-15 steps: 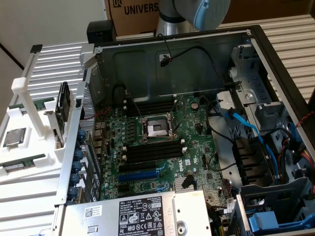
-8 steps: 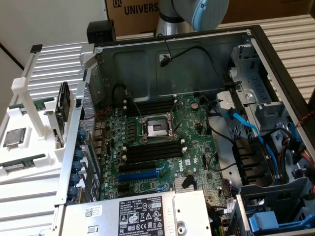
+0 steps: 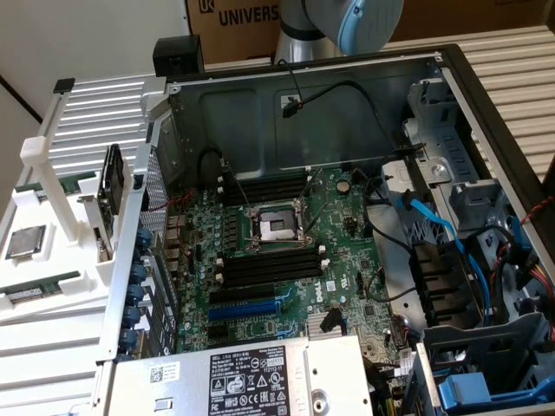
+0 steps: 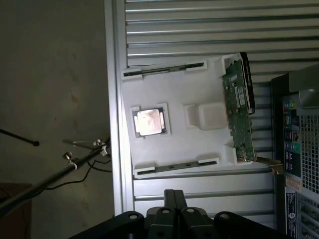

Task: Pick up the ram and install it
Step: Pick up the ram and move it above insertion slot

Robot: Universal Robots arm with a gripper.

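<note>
While fingers [image 4: 169, 204] sit pressed together — empty, white tray [image 4: 174, 144] holds two ram sticks [image 4: 177, 168], processor chip [image 4: 148, 122], green board [image 4: 238, 109]

The cardboard box [image 3: 232, 39] is printed "UNIVERS".

This looks like a robot lab or workshop. An open computer case [image 3: 347, 95] shows its main board [image 3: 342, 260]. A white parts holder [image 4: 174, 144] lies on a ribbed metal desk [image 4: 199, 30] just ahead of the claw [image 4: 174, 194]. There is a robot arm [image 3: 347, 22] and a cardboard box [image 3: 234, 22] too.
</note>
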